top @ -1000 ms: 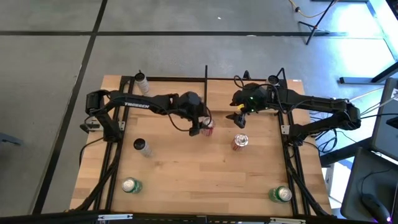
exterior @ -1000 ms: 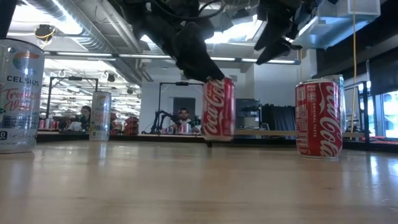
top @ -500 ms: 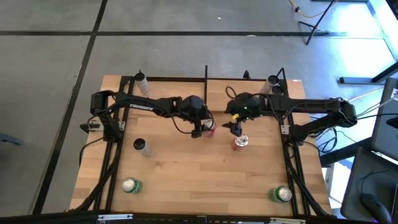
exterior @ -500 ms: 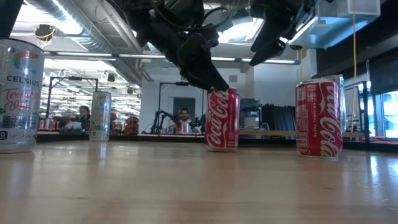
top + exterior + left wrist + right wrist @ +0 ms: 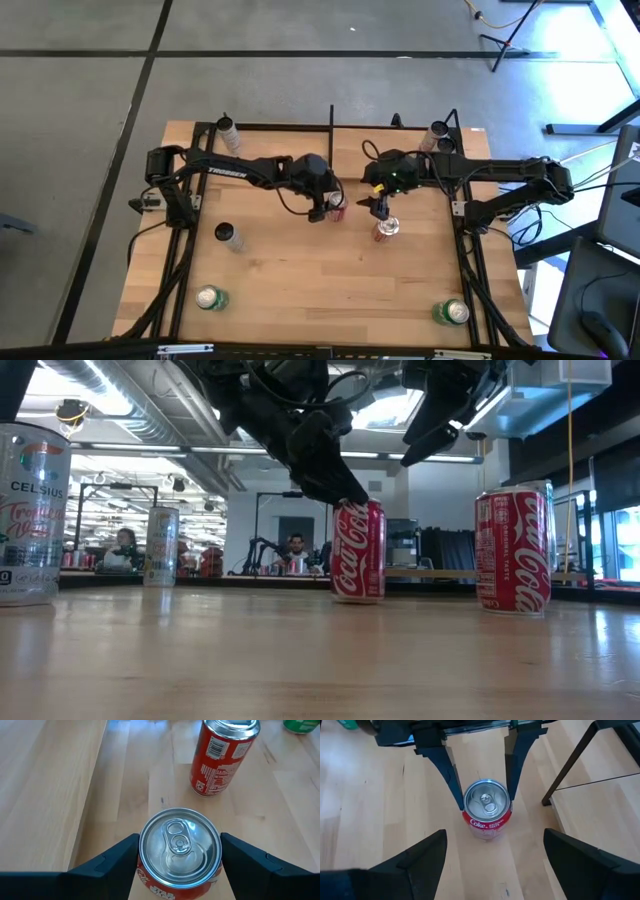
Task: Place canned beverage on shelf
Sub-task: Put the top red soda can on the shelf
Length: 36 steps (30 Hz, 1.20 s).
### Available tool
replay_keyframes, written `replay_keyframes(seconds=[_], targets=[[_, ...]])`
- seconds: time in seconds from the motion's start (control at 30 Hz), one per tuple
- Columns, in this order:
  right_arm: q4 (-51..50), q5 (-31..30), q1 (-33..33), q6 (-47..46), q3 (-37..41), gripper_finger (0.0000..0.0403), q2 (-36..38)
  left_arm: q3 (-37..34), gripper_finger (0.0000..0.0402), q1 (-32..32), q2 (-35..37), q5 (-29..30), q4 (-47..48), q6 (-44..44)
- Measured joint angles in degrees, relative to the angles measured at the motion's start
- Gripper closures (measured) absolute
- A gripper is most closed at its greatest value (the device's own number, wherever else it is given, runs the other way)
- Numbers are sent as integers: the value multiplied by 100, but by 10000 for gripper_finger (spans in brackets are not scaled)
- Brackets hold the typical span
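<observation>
The red Coca-Cola can [image 5: 180,854] stands upright on the tabletop [image 5: 300,270] near mid-table, silver lid unopened, its sides between the opening left gripper [image 5: 179,851] fingers. A second red can [image 5: 386,229] stands just beside it. The right gripper [image 5: 492,852] hovers spread wide nearby. The shelf [image 5: 395,140] sits along the table's far edge.

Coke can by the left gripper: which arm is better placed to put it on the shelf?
Right. The left gripper is opening around the Coke can, which stands on the table. The right gripper hangs open above the table, holding nothing, near a second can.
</observation>
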<state>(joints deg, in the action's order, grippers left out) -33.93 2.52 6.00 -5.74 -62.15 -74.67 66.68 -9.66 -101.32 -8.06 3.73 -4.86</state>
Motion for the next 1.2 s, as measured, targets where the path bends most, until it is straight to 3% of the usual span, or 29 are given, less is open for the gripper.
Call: replay_keyframes(seconds=[0.27, 0.63, 0.73, 0.97, 1.2], targets=[[0, 0, 0, 2, 0, 84, 0, 3, 142, 21, 1, -107, 9, 12], [12, 4, -4, -4, -1, 84, -19, 20, 63, 69, 144, -62, 26, 179], [114, 4, -4, -4, -2, 84, -137, 26, 60, 69, 525, -102, 173, 175], [1036, 327, -4, 101, -2, 84, -796, 4, 60, 67, 1715, 527, 1318, 182], [1644, 458, -4, 387, -10, 84, -1427, -810, 60, 69, 2621, 745, 1461, 818]])
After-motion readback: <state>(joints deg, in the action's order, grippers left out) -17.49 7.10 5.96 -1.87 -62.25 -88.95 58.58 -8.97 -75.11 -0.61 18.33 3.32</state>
